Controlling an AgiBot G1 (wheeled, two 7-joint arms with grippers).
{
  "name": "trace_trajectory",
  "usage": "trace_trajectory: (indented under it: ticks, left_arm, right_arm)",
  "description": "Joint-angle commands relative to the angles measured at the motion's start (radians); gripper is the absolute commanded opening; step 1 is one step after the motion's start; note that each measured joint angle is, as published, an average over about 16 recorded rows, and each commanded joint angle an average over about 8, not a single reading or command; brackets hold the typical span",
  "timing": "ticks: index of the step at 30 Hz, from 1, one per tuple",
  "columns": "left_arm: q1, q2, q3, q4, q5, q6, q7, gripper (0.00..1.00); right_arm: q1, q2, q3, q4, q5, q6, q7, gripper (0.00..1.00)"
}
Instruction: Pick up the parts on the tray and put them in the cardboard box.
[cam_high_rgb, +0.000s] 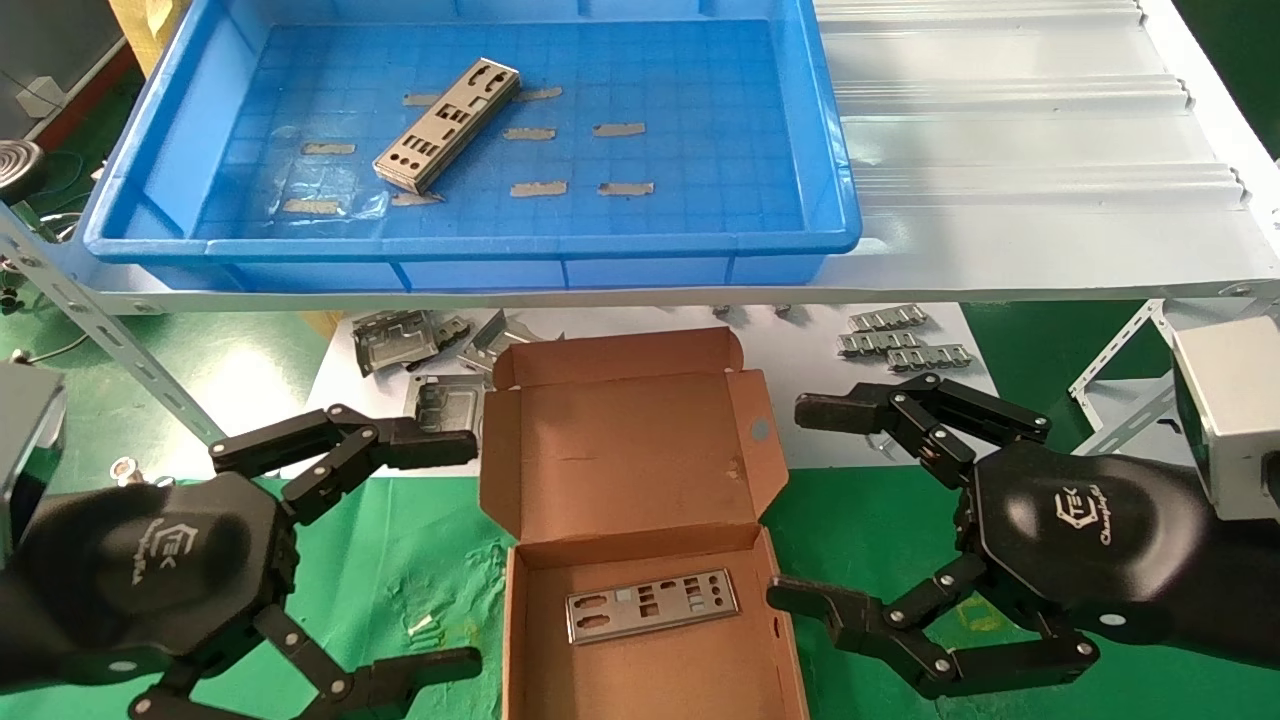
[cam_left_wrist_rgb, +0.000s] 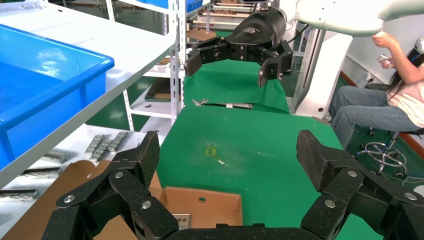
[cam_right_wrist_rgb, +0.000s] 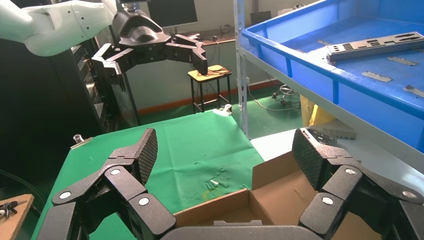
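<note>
We see thin silver-grey metal parts (cam_high_rgb: 447, 125) with a dull sheen in a glossy blue plastic tray (cam_high_rgb: 150, 180) — matt brownish tape scraps (cam_high_rgb: 619, 129) stuck on its grid floor. The box (cam_high_rgb: 620, 460) is matt brown corrugated cardboard; the sheet (cam_high_rgb: 1020, 150) under the tray is white ribbed metal — the cloth (cam_high_rgb: 400, 560) looks matt green.

We see a bright-blue tray (cam_high_rgb: 830, 150) with a grid-patterned floor and brownish tape bits (cam_high_rgb: 619, 129), silver-grey plates (cam_high_rgb: 447, 125), a brown cardboard box (cam_high_rgb: 620, 450), green cloth (cam_high_rgb: 400, 540), black grippers.
</note>
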Motion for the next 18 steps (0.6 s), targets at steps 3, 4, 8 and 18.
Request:
trace_trajectory:
  ticks: [3,4,8,18]
  left_arm:
    - [0.0,0.0,0.0,0.0,0.0,0.0,0.0,1.0]
    - [0.0,0.0,0.0,0.0,0.0,0.0,0.0,1.0]
    - [0.0,0.0,0.0,0.0,0.0,0.0,0.0,1.0]
    - [0.0,0.0,0.0,0.0,0.0,0.0,0.0,1.0]
  right_arm:
    - [0.0,0.0,0.0,0.0,0.0,0.0,0.0,1.0]
    - [0.0,0.0,0.0,0.0,0.0,0.0,0.0,1.0]
    - [0.0,0.0,0.0,0.0,0.0,0.0,0.0,1.0]
    - [0.0,0.0,0.0,0.0,0.0,0.0,0.0,1.0]
